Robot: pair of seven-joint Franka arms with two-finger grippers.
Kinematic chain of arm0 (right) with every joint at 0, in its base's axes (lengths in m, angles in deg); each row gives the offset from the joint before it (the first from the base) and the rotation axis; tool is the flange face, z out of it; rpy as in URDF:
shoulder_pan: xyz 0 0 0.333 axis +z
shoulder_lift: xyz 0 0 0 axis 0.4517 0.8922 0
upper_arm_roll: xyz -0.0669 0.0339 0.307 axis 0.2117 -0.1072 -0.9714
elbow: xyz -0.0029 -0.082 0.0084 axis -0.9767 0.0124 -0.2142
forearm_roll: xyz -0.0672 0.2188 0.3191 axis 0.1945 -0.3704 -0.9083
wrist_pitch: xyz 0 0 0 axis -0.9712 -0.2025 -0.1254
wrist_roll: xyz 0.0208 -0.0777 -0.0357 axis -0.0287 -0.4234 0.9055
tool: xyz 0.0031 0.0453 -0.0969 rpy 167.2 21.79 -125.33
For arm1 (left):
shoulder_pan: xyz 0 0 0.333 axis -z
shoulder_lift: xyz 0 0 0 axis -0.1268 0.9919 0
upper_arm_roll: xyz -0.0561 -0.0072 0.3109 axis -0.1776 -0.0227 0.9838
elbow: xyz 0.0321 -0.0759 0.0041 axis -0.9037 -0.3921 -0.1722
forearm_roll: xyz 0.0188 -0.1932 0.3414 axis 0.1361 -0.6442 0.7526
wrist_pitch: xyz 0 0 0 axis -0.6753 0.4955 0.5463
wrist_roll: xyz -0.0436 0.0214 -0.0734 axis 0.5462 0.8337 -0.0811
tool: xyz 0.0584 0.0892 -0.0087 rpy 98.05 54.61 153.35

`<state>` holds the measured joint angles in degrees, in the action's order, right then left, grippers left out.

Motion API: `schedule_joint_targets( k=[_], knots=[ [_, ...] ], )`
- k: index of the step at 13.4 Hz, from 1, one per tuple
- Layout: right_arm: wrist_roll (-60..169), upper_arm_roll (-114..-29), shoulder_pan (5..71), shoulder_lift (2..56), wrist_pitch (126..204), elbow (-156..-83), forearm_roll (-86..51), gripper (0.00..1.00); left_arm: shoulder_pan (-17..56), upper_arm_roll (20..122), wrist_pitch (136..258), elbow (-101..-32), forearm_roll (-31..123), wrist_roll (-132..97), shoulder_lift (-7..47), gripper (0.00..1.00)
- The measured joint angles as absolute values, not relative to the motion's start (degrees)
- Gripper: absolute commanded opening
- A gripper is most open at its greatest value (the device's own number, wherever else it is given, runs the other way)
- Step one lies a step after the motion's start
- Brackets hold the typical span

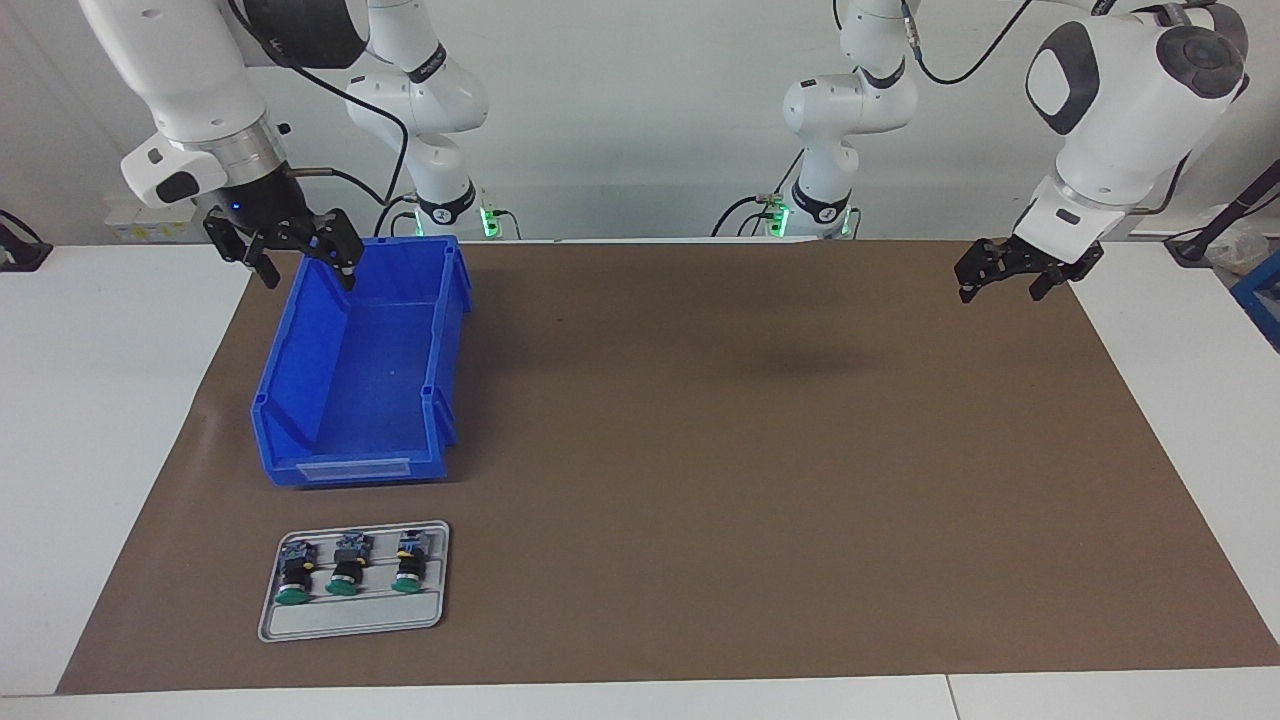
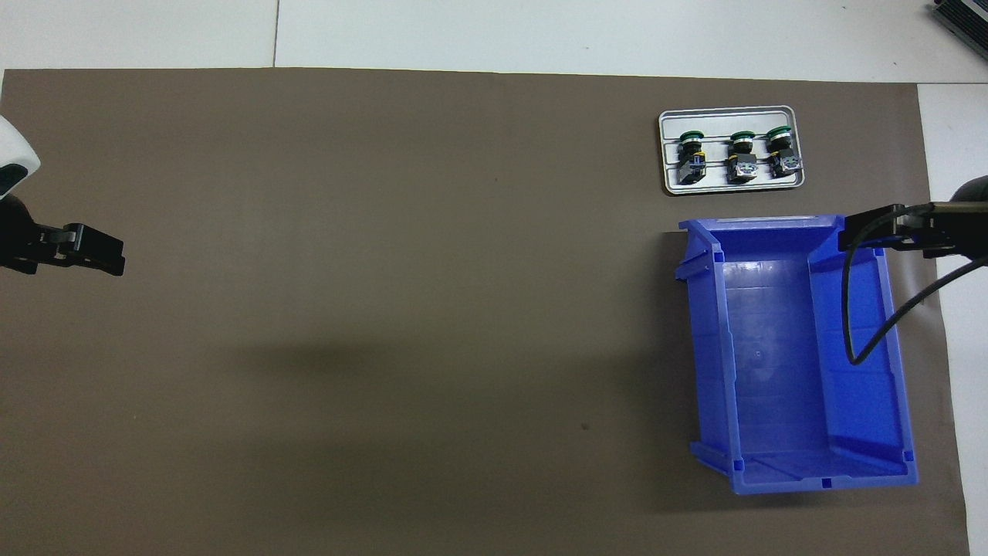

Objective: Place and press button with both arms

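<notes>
Three green-capped buttons lie side by side on a grey tray (image 1: 350,618), the middle button (image 1: 346,572) among them; the tray is the thing farthest from the robots, at the right arm's end of the table. They also show in the overhead view, middle button (image 2: 742,157) on the tray (image 2: 732,184). My right gripper (image 1: 307,272) is open and empty, up in the air over the rim of the blue bin (image 1: 350,470) at its end nearest the tray. It shows in the overhead view (image 2: 849,232) too. My left gripper (image 1: 1003,288) is open and empty, waiting above the mat at the left arm's end (image 2: 116,259).
The blue bin (image 2: 818,483) is empty and stands between the tray and the robots. A brown mat (image 1: 720,450) covers most of the table. A black cable (image 2: 857,340) hangs from the right arm over the bin.
</notes>
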<state>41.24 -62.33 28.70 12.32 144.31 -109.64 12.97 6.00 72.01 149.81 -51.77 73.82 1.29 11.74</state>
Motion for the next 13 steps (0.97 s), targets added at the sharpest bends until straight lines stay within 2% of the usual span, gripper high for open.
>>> schedule_joint_targets(
  k=[4,9,13],
  knots=[
    [41.3,-62.3,28.1,17.9,147.8,-107.7,13.0,0.96,6.0,72.0,149.8,-51.8,73.8,1.3,11.7,1.0],
    [45.8,-62.3,27.2,34.9,153.0,-94.9,13.1,0.96,6.0,72.0,149.8,-51.8,73.8,1.3,11.7,1.0],
    [47.7,-62.6,27.1,45.9,157.4,-88.0,13.0,0.96,6.0,72.0,149.8,-51.8,73.8,1.3,11.7,1.0]
  ],
)
